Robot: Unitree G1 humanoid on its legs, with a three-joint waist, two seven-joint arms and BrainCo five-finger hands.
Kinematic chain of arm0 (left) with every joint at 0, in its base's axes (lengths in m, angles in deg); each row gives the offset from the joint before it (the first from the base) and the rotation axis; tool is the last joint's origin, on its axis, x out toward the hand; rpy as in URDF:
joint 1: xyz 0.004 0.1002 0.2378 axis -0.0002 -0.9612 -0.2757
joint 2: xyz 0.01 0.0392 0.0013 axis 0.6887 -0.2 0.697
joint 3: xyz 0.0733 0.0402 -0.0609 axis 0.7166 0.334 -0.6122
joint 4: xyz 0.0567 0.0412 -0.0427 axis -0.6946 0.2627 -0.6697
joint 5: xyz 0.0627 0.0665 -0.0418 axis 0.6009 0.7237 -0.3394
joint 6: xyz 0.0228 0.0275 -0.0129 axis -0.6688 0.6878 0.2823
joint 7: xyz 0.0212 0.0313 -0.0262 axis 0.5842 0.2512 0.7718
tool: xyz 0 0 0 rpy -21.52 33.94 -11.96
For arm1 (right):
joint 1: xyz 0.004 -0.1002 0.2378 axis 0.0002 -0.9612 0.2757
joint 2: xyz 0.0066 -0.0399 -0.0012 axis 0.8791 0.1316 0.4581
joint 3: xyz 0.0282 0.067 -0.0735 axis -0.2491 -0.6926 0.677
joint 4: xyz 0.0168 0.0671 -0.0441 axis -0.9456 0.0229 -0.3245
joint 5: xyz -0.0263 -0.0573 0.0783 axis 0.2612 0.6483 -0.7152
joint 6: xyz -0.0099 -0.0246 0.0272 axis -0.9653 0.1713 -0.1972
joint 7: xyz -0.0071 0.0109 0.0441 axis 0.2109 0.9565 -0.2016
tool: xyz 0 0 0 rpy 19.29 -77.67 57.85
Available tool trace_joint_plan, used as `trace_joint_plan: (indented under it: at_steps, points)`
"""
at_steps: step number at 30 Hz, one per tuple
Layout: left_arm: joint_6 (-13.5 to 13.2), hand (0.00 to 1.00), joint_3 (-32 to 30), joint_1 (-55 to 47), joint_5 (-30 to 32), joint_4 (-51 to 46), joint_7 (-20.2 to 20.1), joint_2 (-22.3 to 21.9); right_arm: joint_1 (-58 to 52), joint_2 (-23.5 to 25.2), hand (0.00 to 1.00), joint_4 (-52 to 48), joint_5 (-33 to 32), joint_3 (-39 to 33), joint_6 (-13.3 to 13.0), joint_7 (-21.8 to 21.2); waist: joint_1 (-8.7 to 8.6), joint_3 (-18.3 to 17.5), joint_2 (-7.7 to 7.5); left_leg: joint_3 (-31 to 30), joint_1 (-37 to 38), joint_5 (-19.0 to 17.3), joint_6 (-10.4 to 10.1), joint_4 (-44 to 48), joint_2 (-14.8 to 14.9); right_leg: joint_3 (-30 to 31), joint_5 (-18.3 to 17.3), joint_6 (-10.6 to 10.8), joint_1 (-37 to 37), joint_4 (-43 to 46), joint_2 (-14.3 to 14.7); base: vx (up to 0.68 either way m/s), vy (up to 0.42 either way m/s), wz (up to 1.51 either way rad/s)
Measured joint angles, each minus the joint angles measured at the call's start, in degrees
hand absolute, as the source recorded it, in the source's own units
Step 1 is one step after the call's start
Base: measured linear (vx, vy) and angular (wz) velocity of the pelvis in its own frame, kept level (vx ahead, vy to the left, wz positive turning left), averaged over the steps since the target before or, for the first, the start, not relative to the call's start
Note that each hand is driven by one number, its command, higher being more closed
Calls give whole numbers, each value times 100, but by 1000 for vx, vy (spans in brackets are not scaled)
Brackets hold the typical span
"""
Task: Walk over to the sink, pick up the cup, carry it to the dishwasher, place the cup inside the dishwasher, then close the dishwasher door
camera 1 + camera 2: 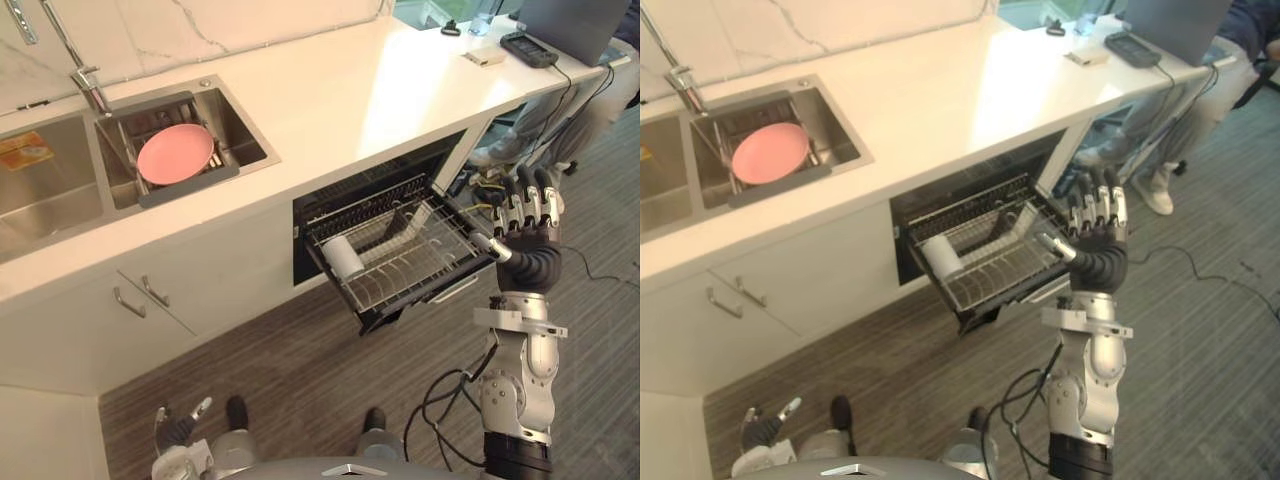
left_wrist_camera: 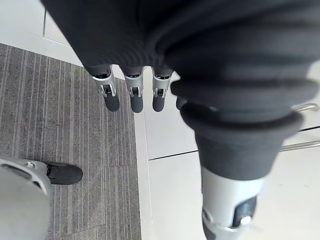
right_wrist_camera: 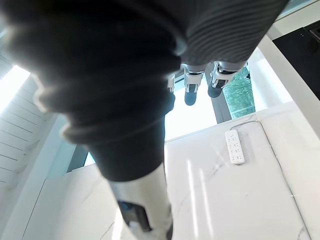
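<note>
Both sets of my fingers hold nothing. Those of my right hand (image 1: 528,228) stand straight and spread, tips up, the thumb angled out to the side; my right wrist view shows the same straight fingers (image 3: 191,93) with nothing between them. That hand is raised just beside the right front corner of the dishwasher rack (image 1: 445,250), and I cannot tell whether the thumb touches the wire. My left hand (image 1: 180,428) hangs low near the floor, its fingers (image 2: 132,98) loosely extended over the grey striped flooring beside the white cupboard front.

The rack is pulled out of the dark dishwasher (image 1: 380,182) opening under the white surface (image 1: 350,90). The cup (image 1: 342,256), white, lies on its side in the rack's left front part, well apart from my right hand.

Farther left, a pink plate (image 1: 175,153) rests in a drainer inside the steel sink (image 1: 243,128), with the tap (image 1: 90,86) behind it. At the far right end of the surface sit a laptop (image 1: 570,25) and a dark flat device (image 1: 528,48). A person's legs (image 1: 520,135) show beyond that end.
</note>
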Motion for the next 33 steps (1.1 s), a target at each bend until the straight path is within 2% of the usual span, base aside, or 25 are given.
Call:
trace_joint_plan:
  at_steps: [13, 14, 19, 22, 23, 27, 28, 33]
  points:
    - [-80, 0, 64, -40, 17, 117, 36, 74, -128, -20, 0, 64, -45, -274, -2, -18, -35, -375, -227, -157, -33, -1, -7, -3, 0, -10, 30, 23, 127, -36, 55, 54, -7, 6]
    - [-242, 0, -56, -130, 302, 285, 47, 305, 31, -34, 0, 315, -30, -192, 18, -186, -47, -744, -624, -138, 129, -106, -64, -7, 68, 42, -76, -96, 188, -11, 115, 0, 0, 0]
    - [-241, 0, -54, -131, 303, 288, 42, 315, 31, -33, 0, 315, -30, -192, 18, -185, -70, -755, -637, -135, 127, -113, -53, -7, 67, 112, -91, -104, 165, 13, 126, 0, 0, 0]
    - [-154, 0, -40, -135, 306, 345, -90, 352, 25, -31, 0, 314, -31, -192, 18, -161, -185, -757, -588, -155, 44, -113, -53, -7, 79, 585, -368, -201, -62, 248, 242, -10, 7, 4]
    - [-71, 0, -25, -131, 306, 346, -183, 383, 14, -27, 0, 314, -31, -192, 18, -130, -213, -748, -572, -156, 13, -113, -52, -8, 82, 764, -458, -284, -183, 388, 276, 0, 0, 0]
    - [203, 0, 196, -21, 331, 482, -478, 580, -107, -9, 0, 314, -34, -192, 16, 91, -263, -743, -537, -167, -75, -108, -46, -7, 76, 1027, -669, -372, -439, 709, 320, 20, -1, 3]
    - [374, 0, 241, -14, 329, 515, -633, 663, -189, 10, 0, 313, -41, -192, 16, 209, -319, -728, -516, -215, -88, -108, -44, -7, 79, 1163, -761, -391, -437, 767, 379, 44, -8, 11]
    - [591, 0, 273, -28, 141, 717, -851, 783, -250, 10, 0, 312, -261, -204, 36, 370, -318, -715, -474, -249, -48, -174, -38, 49, 101, 1139, -944, -308, -418, 962, 385, 69, -22, 9]
